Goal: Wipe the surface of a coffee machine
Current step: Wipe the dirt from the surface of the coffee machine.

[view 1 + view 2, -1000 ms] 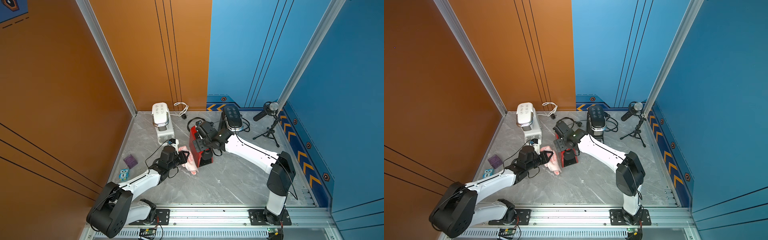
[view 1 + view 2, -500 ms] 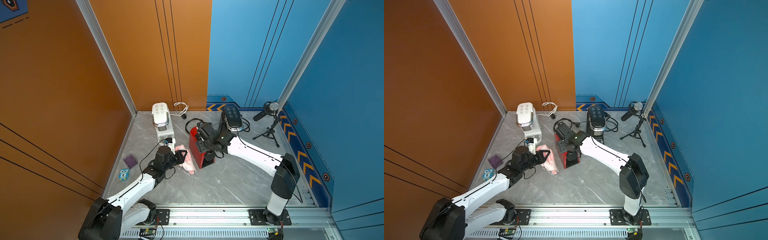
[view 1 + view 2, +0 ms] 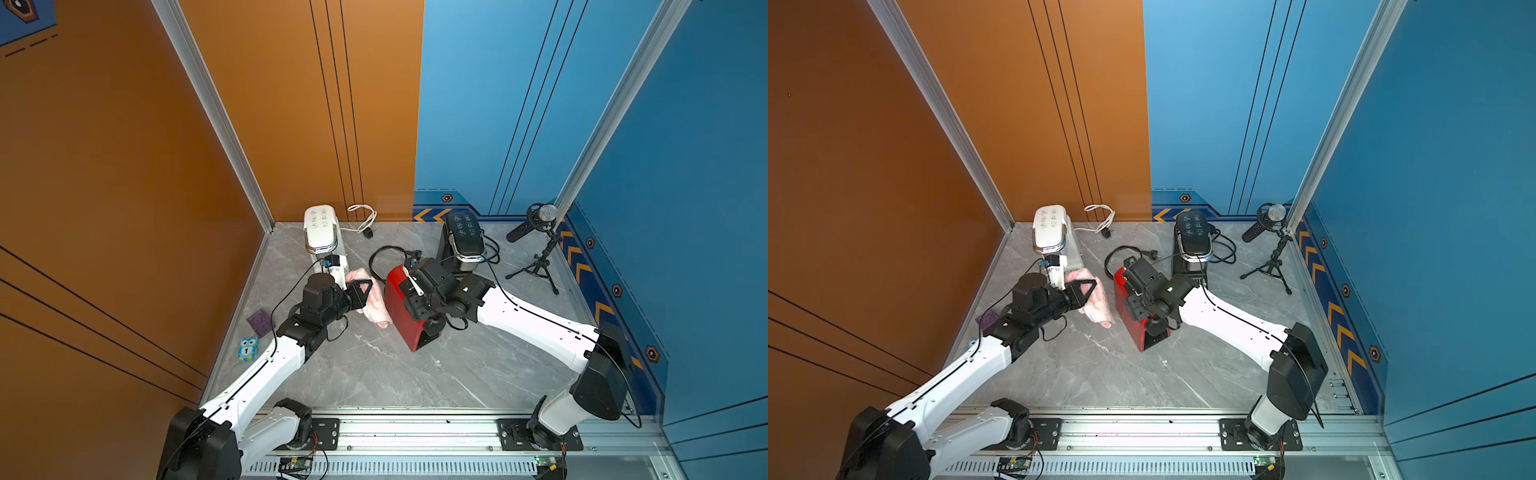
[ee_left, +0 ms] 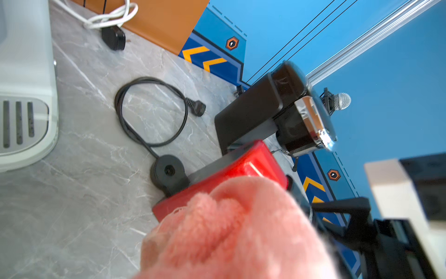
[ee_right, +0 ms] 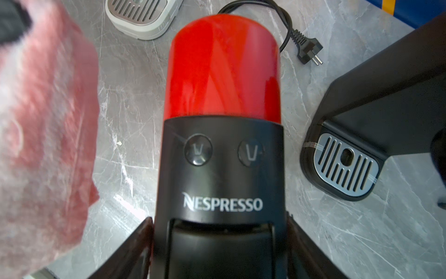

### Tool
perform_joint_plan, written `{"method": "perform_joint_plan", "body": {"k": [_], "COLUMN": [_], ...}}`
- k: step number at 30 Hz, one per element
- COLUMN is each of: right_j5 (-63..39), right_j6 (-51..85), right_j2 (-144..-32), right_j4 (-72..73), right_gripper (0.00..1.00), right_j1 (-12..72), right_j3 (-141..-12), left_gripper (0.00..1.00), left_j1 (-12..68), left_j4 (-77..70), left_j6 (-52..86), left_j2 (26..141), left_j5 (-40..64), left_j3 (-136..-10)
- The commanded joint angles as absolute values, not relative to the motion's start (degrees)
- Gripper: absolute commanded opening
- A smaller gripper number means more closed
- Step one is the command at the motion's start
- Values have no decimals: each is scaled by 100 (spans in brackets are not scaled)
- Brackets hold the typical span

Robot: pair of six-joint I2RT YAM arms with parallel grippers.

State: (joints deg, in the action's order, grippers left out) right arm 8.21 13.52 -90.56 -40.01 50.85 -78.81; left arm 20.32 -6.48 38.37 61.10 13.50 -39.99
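Left arm has stretched out since a second ago, and the cloth (image 3: 376, 305) has risen beside the red machine (image 3: 397, 309). Left tool (image 3: 366, 291) is pinched shut on the cloth: fuzzy pink terry, bunched, held clear of the glossy red shell. Right tool (image 5: 218, 218) straddles the machine's matte black front, fingers (image 5: 131, 247) against both sides, gripping it. The red machine sits at the centre of the desk (image 3: 374, 374), a grey marble-look slab.

Only the right wrist view shows the silver lettering (image 5: 222, 204), two round buttons (image 5: 198, 149) and the slotted metal grate (image 5: 345, 164) of the black machine (image 3: 465, 232); in both top views the arm hides the red machine's front. Only the left wrist view shows a round black disc (image 4: 169, 172) at the rear of the red machine; the cloth there is blurred.

Only the top views show the purple block (image 3: 259, 321) and owl toy (image 3: 248, 348) at 9 o'clock. The white machine (image 3: 320, 224) is at 11, the black one at 1, and the mic (image 3: 547, 212) on its tripod at 2.
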Motion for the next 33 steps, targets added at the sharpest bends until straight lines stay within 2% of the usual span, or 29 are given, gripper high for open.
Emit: {"method": "perform_joint_plan", "body": {"k": [1,10,16,24,33], "right_j5": [308,202,183,201,449], "right_j6": [1520,1591,1619,1618,1670], "right_j2": [-8790,-8665,-8539,-8374,-8323], "right_j4": [-5133,-4813,-4628,-4482,-4491], "right_gripper": [55,60,61,61,61], "right_j1": [5308,5431,5432,5311,5317], "right_j3": [-7459,-7123,-6903,-6723,-6652], "left_gripper": [0,0,0,0,0], "left_j1": [1961,2187,2434,2958,3236], "left_j4": [-598,-611,-811,-1051,-1631], "left_j6": [3804,3843,3922,3976,4244], "left_j2": [6322,7932,8939,9264,9369], "left_j5": [1257,1040,983,374,152], "left_j3": [-4631,-6249,-6615,-6022,-4917]}}
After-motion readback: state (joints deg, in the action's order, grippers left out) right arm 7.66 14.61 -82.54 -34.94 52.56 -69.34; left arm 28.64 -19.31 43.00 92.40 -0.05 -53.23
